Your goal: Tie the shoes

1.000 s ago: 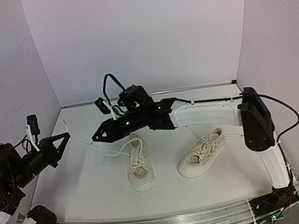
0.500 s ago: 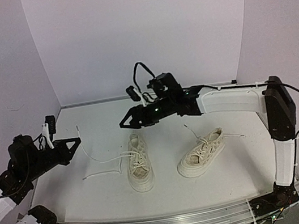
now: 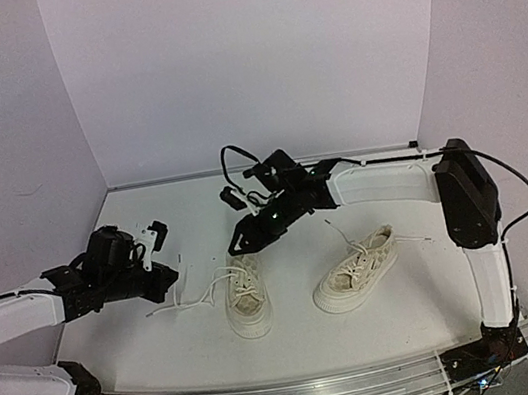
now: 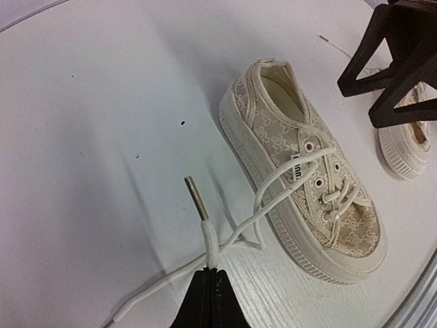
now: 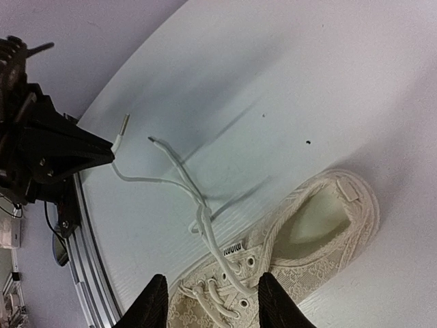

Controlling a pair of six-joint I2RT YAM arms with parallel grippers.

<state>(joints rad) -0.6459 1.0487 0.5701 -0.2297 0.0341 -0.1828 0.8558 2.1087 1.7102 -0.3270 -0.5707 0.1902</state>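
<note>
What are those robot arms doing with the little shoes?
They're trying to tie them. The left tool is pinching a white lace of the left shoe near its tip. The right tool hovers open just above that shoe. The other shoe lies beside it, laces loose.

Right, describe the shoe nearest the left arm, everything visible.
The left shoe is a cream low-top with patterned canvas, ringed eyelets and a thick pale sole. It stands upright on the table, toe toward the near edge, untied. Its lace trails leftward; the left gripper pinches one end. The right gripper hovers open above it.
</note>
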